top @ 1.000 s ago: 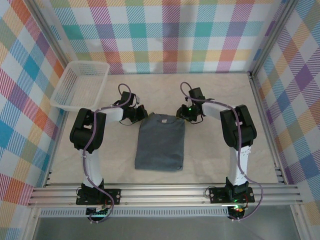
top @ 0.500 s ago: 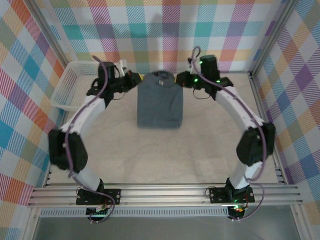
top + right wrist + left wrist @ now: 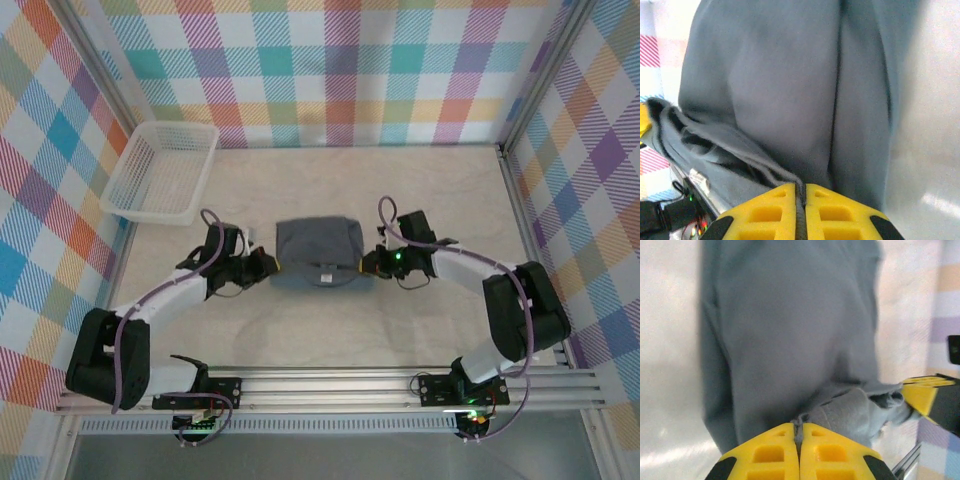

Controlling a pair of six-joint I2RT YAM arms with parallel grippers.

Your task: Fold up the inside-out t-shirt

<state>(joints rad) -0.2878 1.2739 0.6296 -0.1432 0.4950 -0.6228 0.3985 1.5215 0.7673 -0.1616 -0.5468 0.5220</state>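
Shirt (image 3: 320, 248) lies as a compact rectangle mid-tabletop (image 3: 330, 335), both grippers clamped on its near edge.

Edges: far edge flat on the surface; near edge has the top layer lifted and bunched betw. the two grippers, small white tag (image 3: 325, 277) at its centre. Room: wide bare strip in front toward the rail, more behind toward the back wall, free space on both sides; basket (image 3: 135, 205) in far-left corner, well apart from shirt. L gripper (image 3: 268, 268) at near-left corner, R gripper (image 3: 366, 265) at near-right corner. L wrist view: jaws pressed together w/ a thin fold of grey fabric pinched betw. the yellow pads. R wrist view: same, jaws tight on a raised fabric ridge.
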